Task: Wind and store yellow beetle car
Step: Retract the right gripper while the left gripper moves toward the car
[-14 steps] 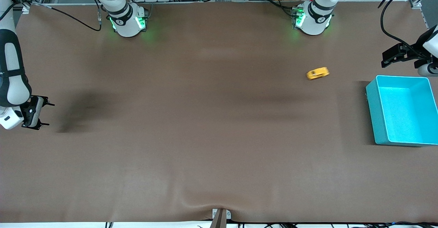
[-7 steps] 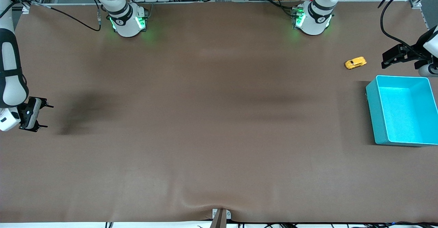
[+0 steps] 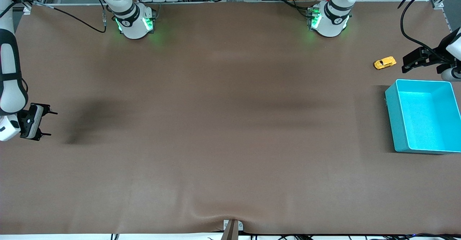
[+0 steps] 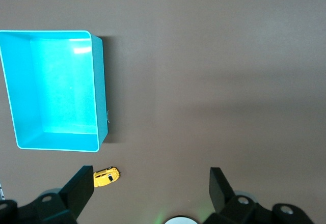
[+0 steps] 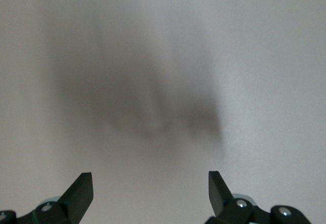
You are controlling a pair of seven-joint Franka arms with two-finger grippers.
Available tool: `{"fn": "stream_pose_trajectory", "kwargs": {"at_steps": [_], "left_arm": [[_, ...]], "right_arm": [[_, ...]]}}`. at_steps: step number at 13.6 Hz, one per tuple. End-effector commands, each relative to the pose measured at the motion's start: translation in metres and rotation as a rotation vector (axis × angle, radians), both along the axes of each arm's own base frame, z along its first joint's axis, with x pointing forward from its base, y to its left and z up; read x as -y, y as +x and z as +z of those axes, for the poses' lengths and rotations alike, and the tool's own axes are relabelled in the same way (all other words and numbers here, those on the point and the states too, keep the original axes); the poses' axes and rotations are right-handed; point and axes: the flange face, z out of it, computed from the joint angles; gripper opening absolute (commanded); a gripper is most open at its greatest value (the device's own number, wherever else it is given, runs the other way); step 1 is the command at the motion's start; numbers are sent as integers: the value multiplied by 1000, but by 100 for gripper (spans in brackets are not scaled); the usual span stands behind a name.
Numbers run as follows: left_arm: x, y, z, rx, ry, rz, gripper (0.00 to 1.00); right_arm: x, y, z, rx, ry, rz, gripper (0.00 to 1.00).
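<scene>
Nearest the front camera at the left arm's end of the tabletop you have the teal bin [image 3: 392, 117], a rectangular, smooth-walled open box with rounded corners, hard up against that end edge. Farther from the camera sits the yellow beetle car [image 3: 384, 63], a small glossy rounded body with dark windows, on the brown matte cloth [image 3: 223, 124] near the bin's corner but apart from it. Its long axis runs roughly along the tabletop's length, slightly slanted; which end is the nose you cannot tell. No writing is readable on it.

Your left gripper [image 3: 410, 60] hangs high above the table near the car, jaws spread wide and holding nothing. Your right gripper [image 3: 45, 123] waits over the right arm's end edge, jaws likewise wide and holding nothing.
</scene>
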Motion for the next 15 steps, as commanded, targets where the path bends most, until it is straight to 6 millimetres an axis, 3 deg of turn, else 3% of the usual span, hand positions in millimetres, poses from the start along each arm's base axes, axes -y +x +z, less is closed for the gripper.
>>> {"fn": "stream_pose_trajectory", "kwargs": {"at_steps": [1, 11, 13, 15], "left_arm": [[-2, 1, -2, 5, 8, 10, 100], [-2, 14, -1, 89, 10, 9, 100], [-2, 13, -4, 83, 10, 7, 100], [-24, 13, -12, 66, 13, 39, 100]], "right_arm": [[-10, 15, 20, -9, 11, -35, 100], [-50, 41, 57, -26, 22, -108, 100], [-56, 48, 79, -37, 15, -165, 100], [-65, 52, 103, -51, 11, -212, 100]]}}
